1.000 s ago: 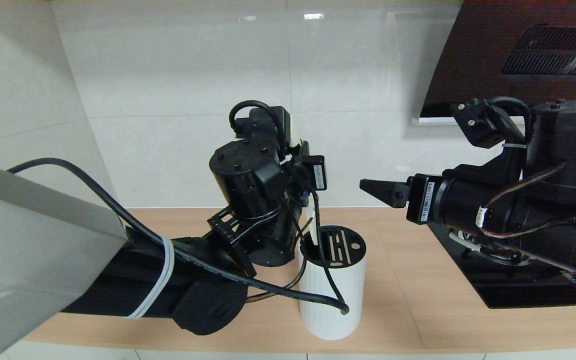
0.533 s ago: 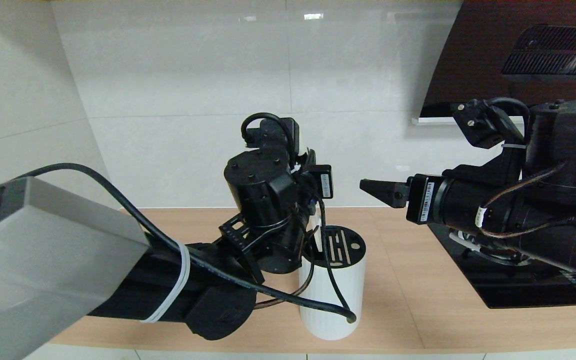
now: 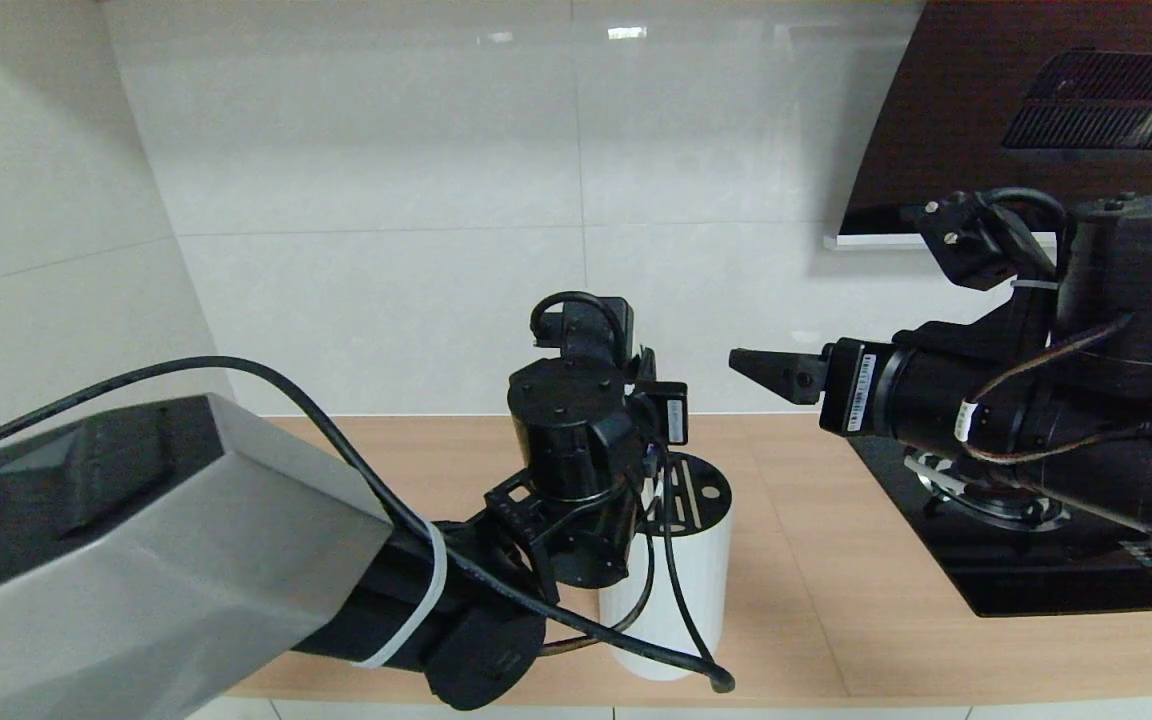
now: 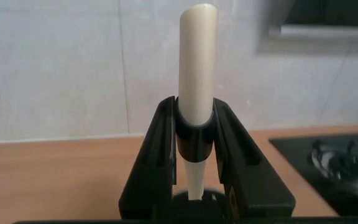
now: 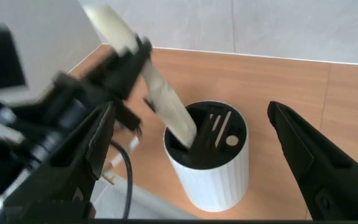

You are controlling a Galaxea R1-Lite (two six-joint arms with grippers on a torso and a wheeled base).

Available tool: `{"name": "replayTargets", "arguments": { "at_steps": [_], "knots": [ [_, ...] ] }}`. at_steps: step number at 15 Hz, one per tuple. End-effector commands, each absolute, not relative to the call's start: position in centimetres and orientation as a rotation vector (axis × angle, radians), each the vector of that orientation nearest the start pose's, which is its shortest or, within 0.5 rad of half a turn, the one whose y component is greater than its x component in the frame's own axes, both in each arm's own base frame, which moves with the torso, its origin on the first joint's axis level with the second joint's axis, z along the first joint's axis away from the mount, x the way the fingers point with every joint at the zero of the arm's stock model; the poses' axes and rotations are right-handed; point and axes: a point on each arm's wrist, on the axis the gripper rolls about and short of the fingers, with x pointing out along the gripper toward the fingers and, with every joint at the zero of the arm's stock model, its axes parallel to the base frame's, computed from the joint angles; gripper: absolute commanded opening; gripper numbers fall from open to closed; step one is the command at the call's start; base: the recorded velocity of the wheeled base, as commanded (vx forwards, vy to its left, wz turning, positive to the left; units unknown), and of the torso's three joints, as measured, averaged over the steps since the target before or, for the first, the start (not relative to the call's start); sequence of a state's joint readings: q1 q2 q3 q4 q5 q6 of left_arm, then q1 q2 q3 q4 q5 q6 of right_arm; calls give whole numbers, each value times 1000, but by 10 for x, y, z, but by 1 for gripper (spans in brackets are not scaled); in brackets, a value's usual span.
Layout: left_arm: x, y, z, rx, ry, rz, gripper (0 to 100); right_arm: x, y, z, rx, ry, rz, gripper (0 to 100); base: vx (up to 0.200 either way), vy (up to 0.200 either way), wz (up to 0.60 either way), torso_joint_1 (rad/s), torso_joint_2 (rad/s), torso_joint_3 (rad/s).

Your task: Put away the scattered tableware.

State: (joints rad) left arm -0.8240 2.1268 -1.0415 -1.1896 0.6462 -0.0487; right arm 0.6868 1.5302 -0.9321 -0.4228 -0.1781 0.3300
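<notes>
Wooden counter point(image 3: 806, 560) bearing white holder point(image 5: 213, 174). Left gripper point(image 4: 194, 134) clamped on cream utensil point(image 4: 197, 56), tip in holder; release pending. Right gripper point(image 3: 771, 372) parted.

Cream and white tableware among black hardware

The utensil point(image 4: 197, 56) is cream. The holder point(image 5: 213, 180) is white with fine vertical ribbing (its slotted lid point(image 3: 701, 490) is black). The left gripper point(image 4: 194, 119) and right gripper point(image 3: 766, 370) are black. The counter point(image 3: 816, 600) is light tan wood, the wall point(image 3: 386, 200) is glossy white tile with thin grey joints, the hob point(image 3: 1036, 585) is black and the hood point(image 3: 966, 110) is dark brown.
</notes>
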Motion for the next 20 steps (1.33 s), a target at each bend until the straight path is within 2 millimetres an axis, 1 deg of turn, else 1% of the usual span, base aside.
{"name": "replayTargets", "arguments": {
  "at_steps": [1,4,5,10,14,18,19,20],
  "knots": [
    [285,-290,133,-97,-47,-181,0,217,171,246,249,241,470,100,0,0,0,0,0,0],
    [286,-292,115,-80,-7,-183,0,217,170,246,249,241,468,100,0,0,0,0,0,0],
    [286,-292,114,-79,-5,-183,0,217,170,246,249,241,468,100,0,0,0,0,0,0],
    [285,-295,94,-71,42,-187,0,217,171,246,248,243,468,100,0,0,0,0,0,0],
    [284,-297,85,-57,60,-190,0,218,171,245,247,245,467,100,0,0,0,0,0,0],
    [283,-297,84,-53,63,-192,0,218,171,244,246,247,467,100,0,0,0,0,0,0],
    [283,-297,84,-53,63,-193,100,218,171,245,247,245,466,100,0,0,0,0,0,0],
    [282,-297,84,-53,63,-195,100,218,171,244,246,247,467,100,0,0,0,0,0,0]
  ]
}}
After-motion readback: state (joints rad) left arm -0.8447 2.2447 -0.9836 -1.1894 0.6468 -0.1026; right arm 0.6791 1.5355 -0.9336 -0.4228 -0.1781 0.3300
